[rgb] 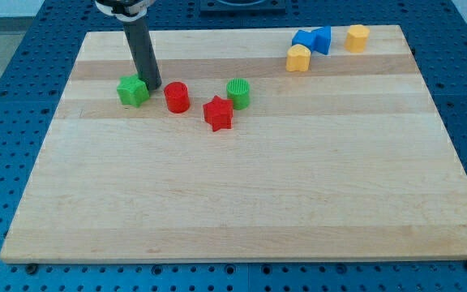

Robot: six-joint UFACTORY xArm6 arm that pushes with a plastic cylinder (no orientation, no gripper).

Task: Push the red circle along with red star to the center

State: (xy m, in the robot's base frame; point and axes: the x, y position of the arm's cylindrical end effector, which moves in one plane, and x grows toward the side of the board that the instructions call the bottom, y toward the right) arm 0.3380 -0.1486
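Worktop (pixel 242 203): pale wooden board on a blue perforated base (pixel 6 122).

Left to right, upper part of the worktop:
- Green block (pixel 133 91), angular, exact shape unclear, near the left edge and towards the far edge.
- Our rod comes down from the far-left corner region; my tip (pixel 153 86) sits on the board just beside the green block's right side, between it and the red circle. Contact with the green block: we cannot tell. We carry no hand, only the rod, so nothing opens, closes or grips.
- Red circle (pixel 177 97), upright cylinder, just right of my tip, a small gap showing.
- Red star (pixel 218 113), right of and slightly nearer the near edge than the red circle; apart from it.
- Green cylinder (pixel 238 93), just beside the red star's upper right.

Far-right corner: yellow block (pixel 298 57), two blue blocks (pixel 311 39) touching each other, second yellow block (pixel 357 37).
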